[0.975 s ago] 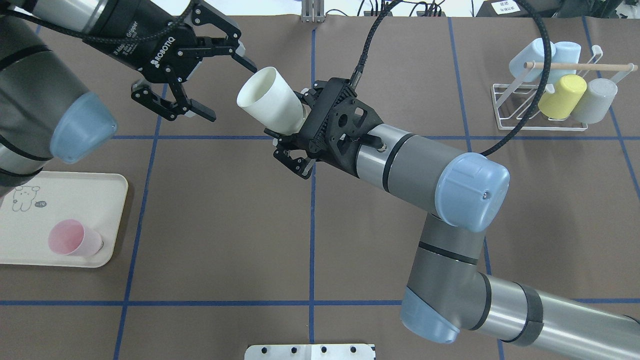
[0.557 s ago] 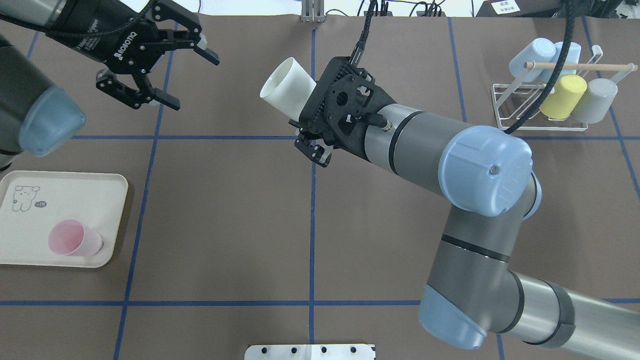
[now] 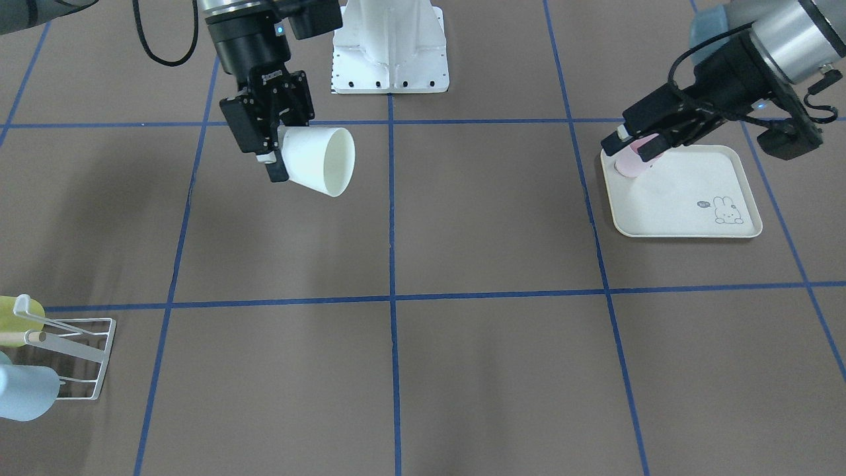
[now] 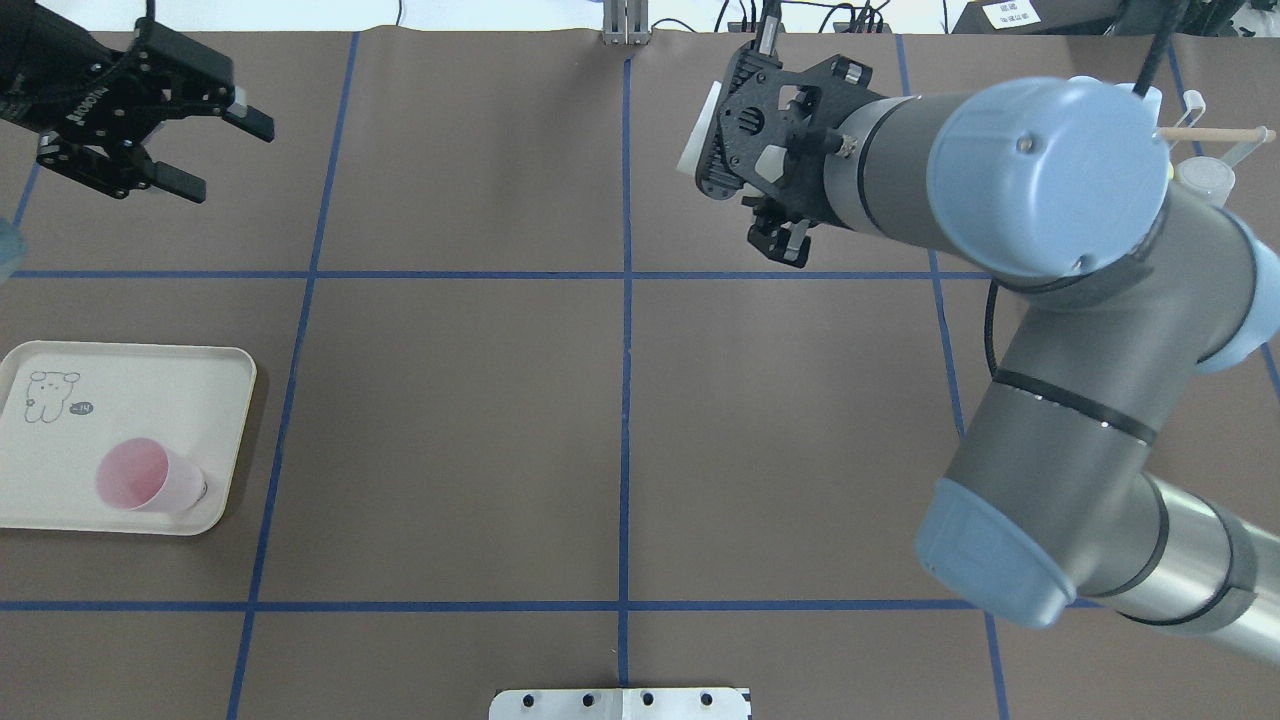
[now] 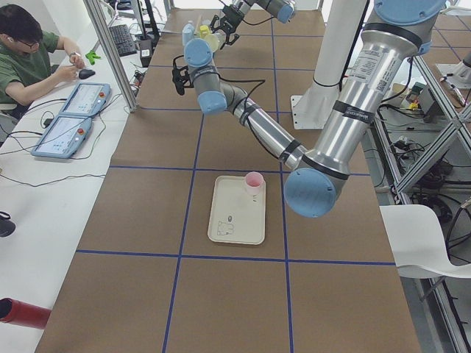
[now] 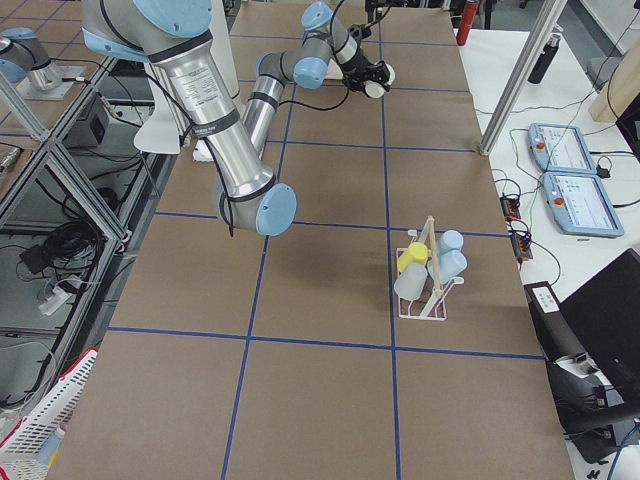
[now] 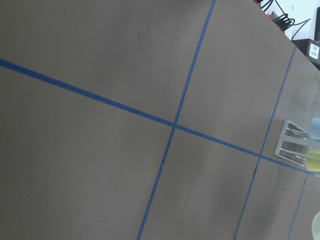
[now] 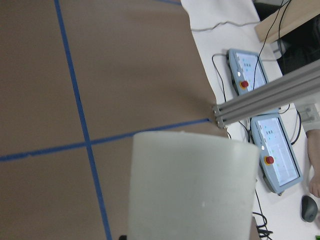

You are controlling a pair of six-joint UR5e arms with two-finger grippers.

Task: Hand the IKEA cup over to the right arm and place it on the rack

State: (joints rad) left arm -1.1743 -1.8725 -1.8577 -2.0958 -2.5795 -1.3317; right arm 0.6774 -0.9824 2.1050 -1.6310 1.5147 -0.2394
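Observation:
My right gripper [image 3: 277, 149] is shut on the base end of a white cup [image 3: 317, 160] and holds it on its side above the table, mouth toward the middle. In the overhead view only a sliver of the cup [image 4: 697, 130] shows past the black wrist mount. It covers the lower middle of the right wrist view [image 8: 192, 185]. The white wire rack [image 3: 73, 350] with a wooden rod [image 4: 1215, 132] stands at the table's far right, mostly hidden by my right arm, and holds several cups. My left gripper [image 4: 225, 158] is open and empty at the far left.
A cream tray [image 4: 60, 440] with a bunny drawing lies at the left edge with a pink cup [image 4: 145, 478] upright in it. The rack also shows in the exterior right view [image 6: 430, 280]. Blue tape lines cross the brown table.
My right arm has swung the white cup right and toward the far edge, nearer the rack. My left gripper, open, has drawn back to the left, away from the cup.

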